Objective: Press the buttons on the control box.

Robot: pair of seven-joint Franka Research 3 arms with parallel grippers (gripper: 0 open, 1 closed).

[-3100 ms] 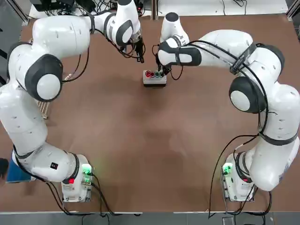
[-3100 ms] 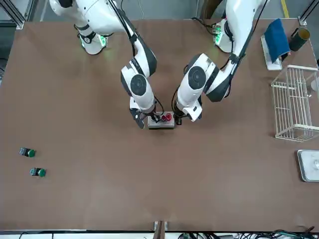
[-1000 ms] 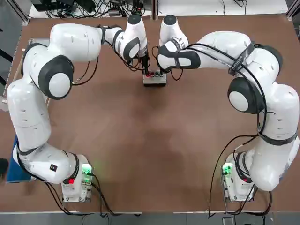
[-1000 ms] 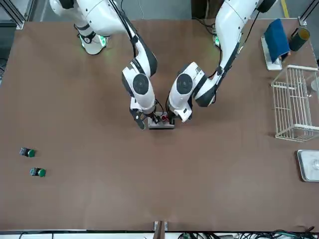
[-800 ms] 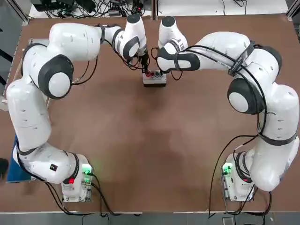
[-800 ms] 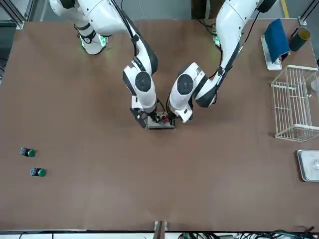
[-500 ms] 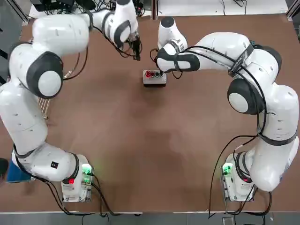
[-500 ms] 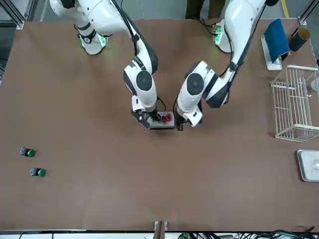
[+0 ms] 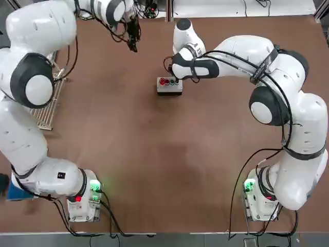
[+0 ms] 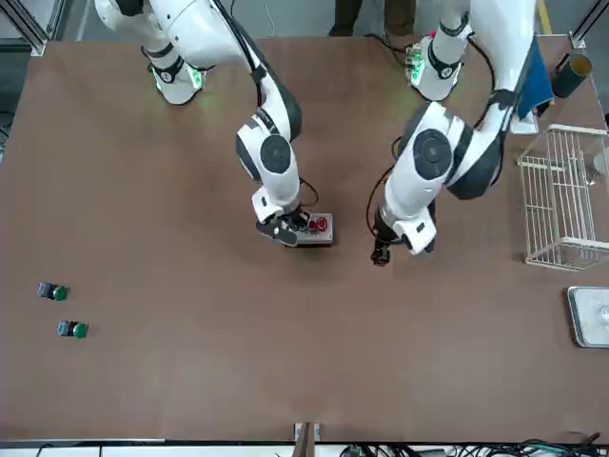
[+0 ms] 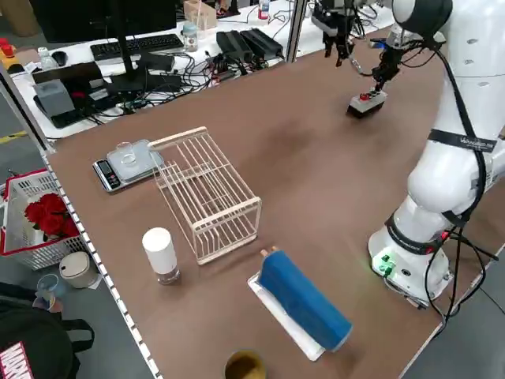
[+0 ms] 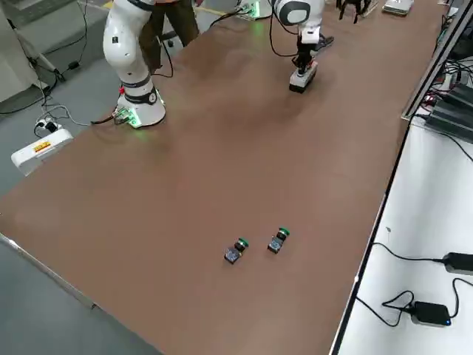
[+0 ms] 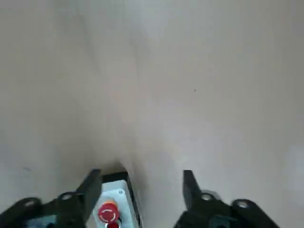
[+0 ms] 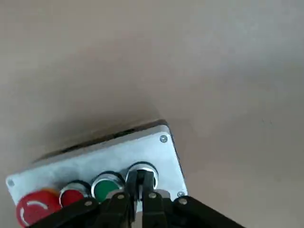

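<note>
The control box (image 9: pixel 169 87) is small and light grey and lies at the far middle of the table. Its buttons (image 14: pixel 107 184) sit in a row: a large red one (image 14: pixel 30 210), a small red and two green ones. My right gripper (image 14: pixel 140 189) is shut, its tips down on the green end button; the top view shows it at the box's right end (image 9: pixel 177 78). My left gripper (image 13: pixel 141 184) is open and holds nothing. It hangs above the table, far-left of the box (image 9: pixel 134 45), with the box (image 13: pixel 116 202) just behind its fingers.
Two loose green-topped button pieces (image 10: pixel 52 291) (image 10: pixel 72 329) lie far off on the robot's right. A white wire rack (image 10: pixel 563 195), a blue-topped block (image 10: pixel 528 67), a cup (image 10: pixel 571 71) and a scale (image 10: pixel 591 316) stand along the left edge. A person's legs (image 10: pixel 366 14) show behind the table.
My left gripper has pulled off the box's red-button end, risen and swung away to the far left, and its fingers have opened. The right gripper stays shut on the green end button.
</note>
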